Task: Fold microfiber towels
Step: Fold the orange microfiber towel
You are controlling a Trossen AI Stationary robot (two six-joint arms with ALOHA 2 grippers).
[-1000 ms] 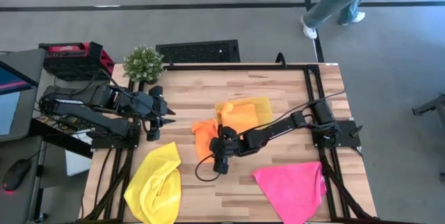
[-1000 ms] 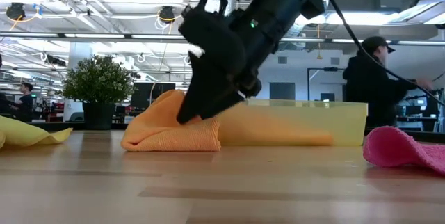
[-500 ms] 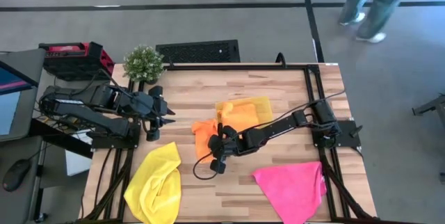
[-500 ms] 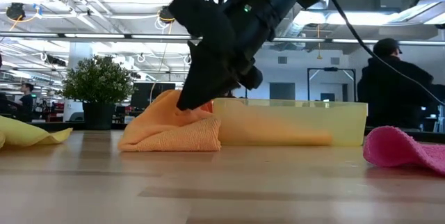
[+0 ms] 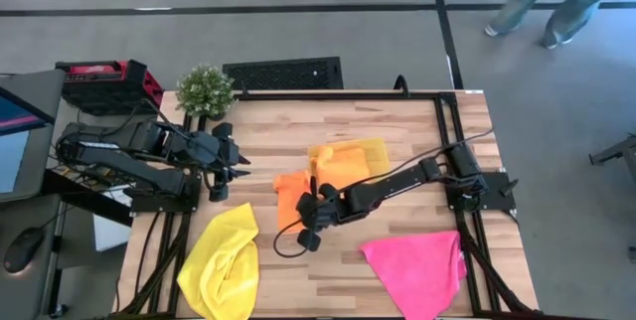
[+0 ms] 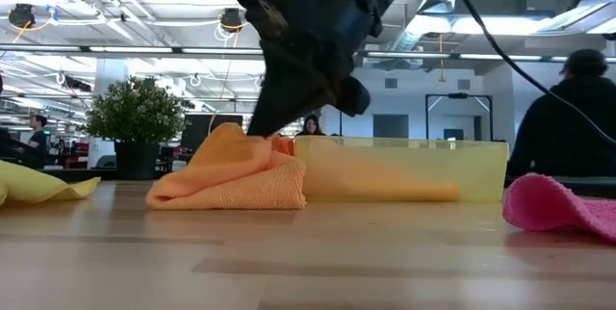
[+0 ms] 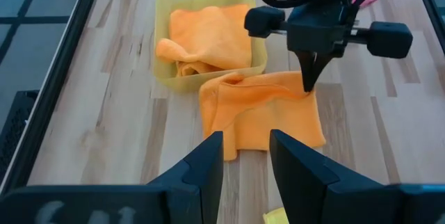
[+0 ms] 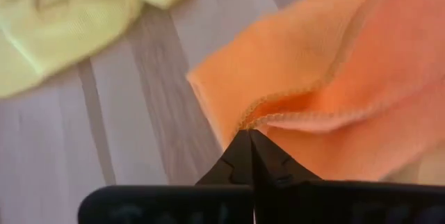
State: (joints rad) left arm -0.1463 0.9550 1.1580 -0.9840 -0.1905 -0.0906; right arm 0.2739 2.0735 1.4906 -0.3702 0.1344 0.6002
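Progress looks slight from above: your yellow towel (image 5: 221,260) and pink towel (image 5: 419,268) lie loose at the near bench (image 5: 397,126) edge, unfolded. The right tool (image 5: 310,213) sits over the orange towel (image 5: 292,193); the left tool (image 5: 236,158) waits near the plant (image 5: 205,88). At bench height, that orange cloth is heaped beside the tray (image 6: 404,167). The left wrist view shows the tray holding a second orange towel (image 7: 208,37) (bunched, not folded). The right wrist view shows the right tool pinched shut on an orange hem.
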